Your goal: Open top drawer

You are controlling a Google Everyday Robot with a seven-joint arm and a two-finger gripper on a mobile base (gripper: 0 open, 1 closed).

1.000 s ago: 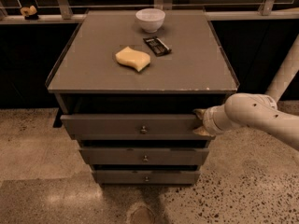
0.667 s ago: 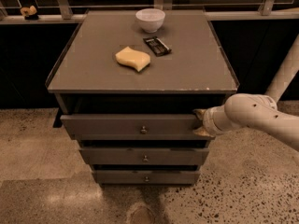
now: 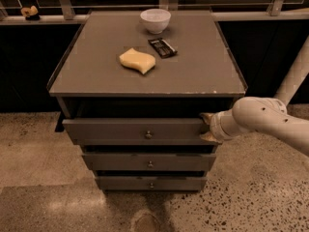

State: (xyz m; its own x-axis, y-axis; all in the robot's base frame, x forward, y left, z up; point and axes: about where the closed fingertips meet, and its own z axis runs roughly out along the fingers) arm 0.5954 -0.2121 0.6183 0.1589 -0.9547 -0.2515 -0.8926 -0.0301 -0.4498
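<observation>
The top drawer is the widest of three grey drawers in a cabinet. Its small round knob sits at the centre of the flat front. The drawer stands pulled out a little, with a dark gap showing above its front under the cabinet top. My gripper comes in from the right on a white arm and sits at the right end of the top drawer's front, against its edge.
Two narrower drawers lie below the top one. On the cabinet top rest a white bowl, a yellow sponge and a dark packet. Speckled floor surrounds the cabinet; a railing runs behind.
</observation>
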